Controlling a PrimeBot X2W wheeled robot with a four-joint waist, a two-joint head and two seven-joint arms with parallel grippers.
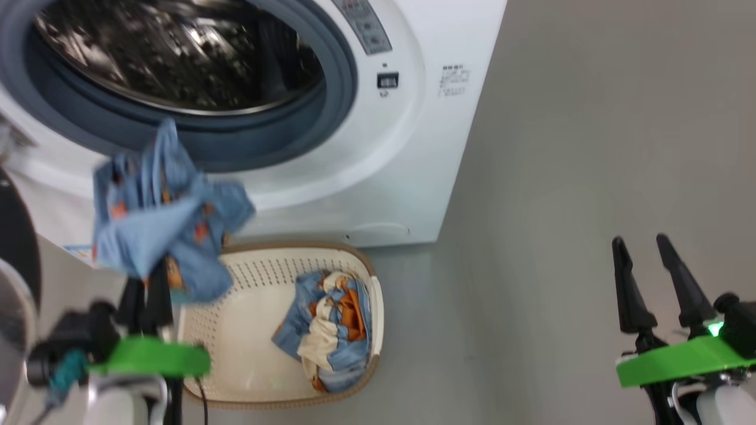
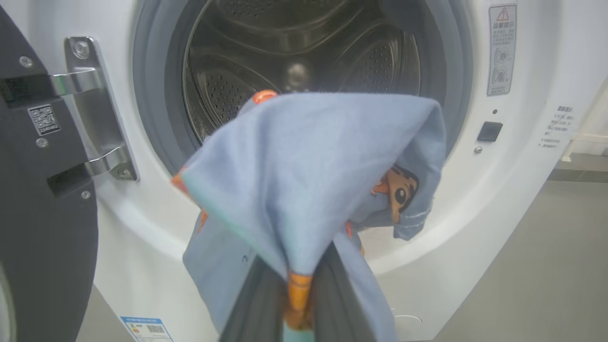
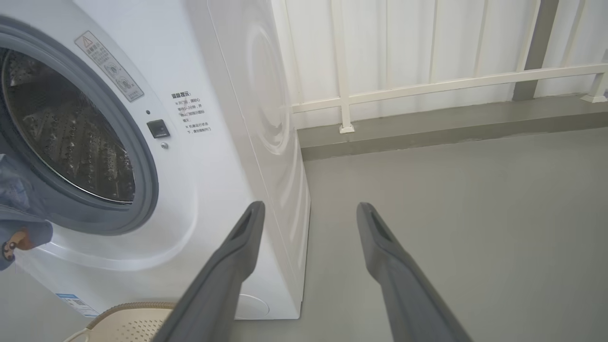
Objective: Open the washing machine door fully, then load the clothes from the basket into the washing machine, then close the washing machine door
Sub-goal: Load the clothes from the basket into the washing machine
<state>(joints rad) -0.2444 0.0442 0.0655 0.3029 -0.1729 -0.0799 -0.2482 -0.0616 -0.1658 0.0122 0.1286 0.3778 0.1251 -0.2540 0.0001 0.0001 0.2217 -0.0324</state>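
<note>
The left gripper was clamped shut on a light-blue piece that hung over the basket's left rim. More clothes lay against its right wall. The right gripper stood wide open and empty above bare floor. Beyond, the washing machine gaped, its door swung aside at the left.

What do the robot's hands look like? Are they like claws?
A bit! The left gripper and the right gripper each have two long, dark, pointed fingers, like tongs. Behind each sits a bright green plate, then a pale forearm. A small green light glows by the right one, and a thin black cable hangs by the left.
</note>
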